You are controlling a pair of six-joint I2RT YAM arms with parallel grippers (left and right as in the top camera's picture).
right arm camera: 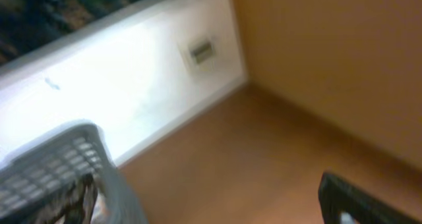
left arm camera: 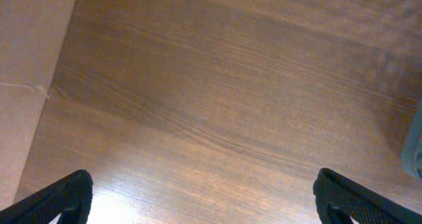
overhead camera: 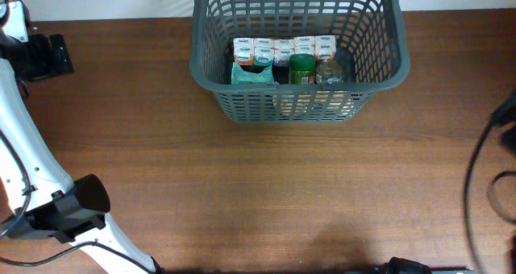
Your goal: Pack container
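The container (overhead camera: 298,85) is a large dark grey lattice basket at the back middle of the table. It holds a row of small white and orange cartons (overhead camera: 284,48), a teal packet (overhead camera: 251,74), a green-lidded jar (overhead camera: 302,67) and a clear glass jar (overhead camera: 330,71). In the overhead view both my arms show, the left at the front left and the right blurred at the right edge. My left gripper (left arm camera: 201,184) is open and empty over bare wood. My right gripper (right arm camera: 217,204) looks open, with both fingers showing, and the container's corner (right arm camera: 72,158) is at its left. That view is blurred.
The left wrist view shows the table's left edge (left arm camera: 59,72) and a grey-blue object (left arm camera: 415,151) at the right border. Black cables (overhead camera: 496,153) hang at the table's right side. A white wall with a socket (right arm camera: 201,51) lies beyond the table.
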